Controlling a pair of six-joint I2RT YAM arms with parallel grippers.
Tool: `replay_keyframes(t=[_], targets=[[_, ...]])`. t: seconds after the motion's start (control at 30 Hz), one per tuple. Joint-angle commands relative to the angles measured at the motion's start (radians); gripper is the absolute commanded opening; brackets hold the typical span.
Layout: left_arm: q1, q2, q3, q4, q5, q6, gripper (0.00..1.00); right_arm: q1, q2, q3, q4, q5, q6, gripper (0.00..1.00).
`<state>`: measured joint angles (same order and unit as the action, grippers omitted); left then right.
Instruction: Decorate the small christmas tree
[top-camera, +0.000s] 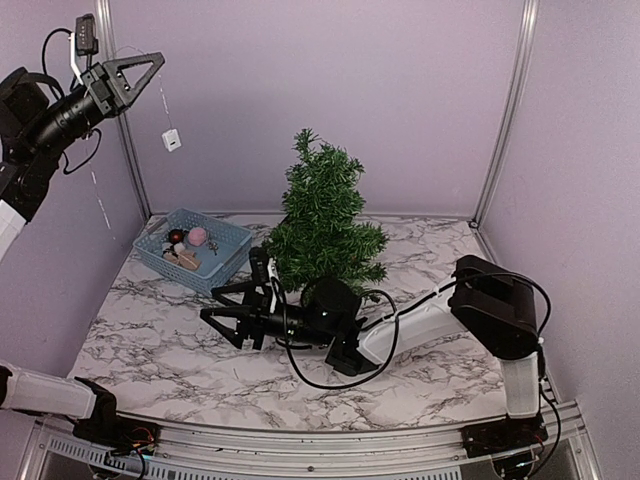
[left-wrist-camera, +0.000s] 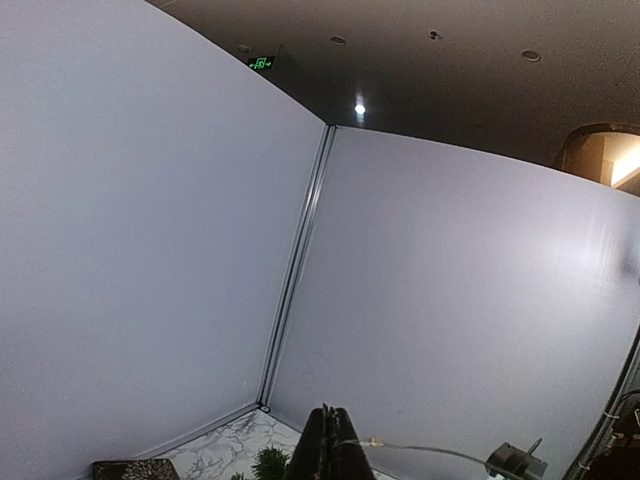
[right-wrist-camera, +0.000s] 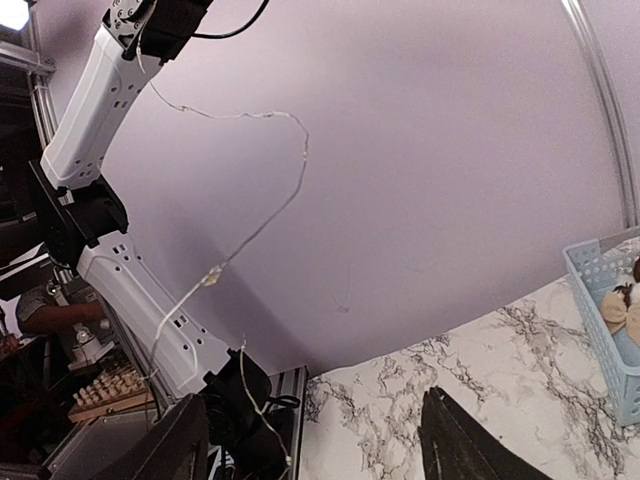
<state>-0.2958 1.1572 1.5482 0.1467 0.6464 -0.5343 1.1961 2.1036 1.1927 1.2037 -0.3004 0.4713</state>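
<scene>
At back centre of the marble bench (top-camera: 150, 340): small christmas tree (top-camera: 322, 215), standing upright beside a blue basket (top-camera: 160, 262). High at left: left claw (top-camera: 135, 75) pinched shut on a thin wire (right-wrist-camera: 303, 150), white box (top-camera: 172, 140) dangling below. Low before the tree: right claw (top-camera: 208, 303) gaping wide, empty.

Robot lab cell: lilac panel walls (top-camera: 400, 100), aluminium posts (top-camera: 506, 110), marble-print tabletop (top-camera: 170, 355).

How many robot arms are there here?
2. The left arm is raised high on the left, gripping a thin wire; the right arm lies low before the small christmas tree.
</scene>
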Motion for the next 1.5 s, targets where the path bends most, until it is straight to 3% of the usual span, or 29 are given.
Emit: replay_keyframes(t=[0.0,0.13,0.53,0.9,1.13,1.3,1.37,1.47], targets=[[-0.004,-0.005,0.001,0.043,0.002,0.013,0.00,0.008,0.032,0.047,0.084,-0.035,0.012,0.69],[-0.005,-0.005,0.001,0.043,0.001,0.014,0.00,0.008,0.034,0.048,0.066,-0.008,0.010,0.66],[-0.005,-0.005,-0.003,0.040,0.000,0.023,0.00,0.010,-0.032,-0.060,-0.065,0.291,-0.029,0.52],[-0.005,-0.002,-0.006,0.039,-0.004,0.023,0.00,0.010,-0.013,-0.128,0.019,0.318,-0.016,0.53],[-0.006,-0.004,-0.010,0.039,-0.006,0.021,0.00,0.016,0.044,-0.084,0.126,0.208,0.020,0.64],[-0.012,-0.007,-0.012,0.040,-0.006,0.017,0.00,0.028,0.079,-0.038,0.138,0.198,0.037,0.64],[-0.015,-0.014,-0.017,0.040,-0.009,0.016,0.00,0.032,0.090,-0.026,0.154,0.195,0.039,0.60],[-0.017,-0.021,-0.023,0.040,-0.014,0.016,0.00,0.036,0.097,-0.009,0.160,0.196,0.032,0.45]])
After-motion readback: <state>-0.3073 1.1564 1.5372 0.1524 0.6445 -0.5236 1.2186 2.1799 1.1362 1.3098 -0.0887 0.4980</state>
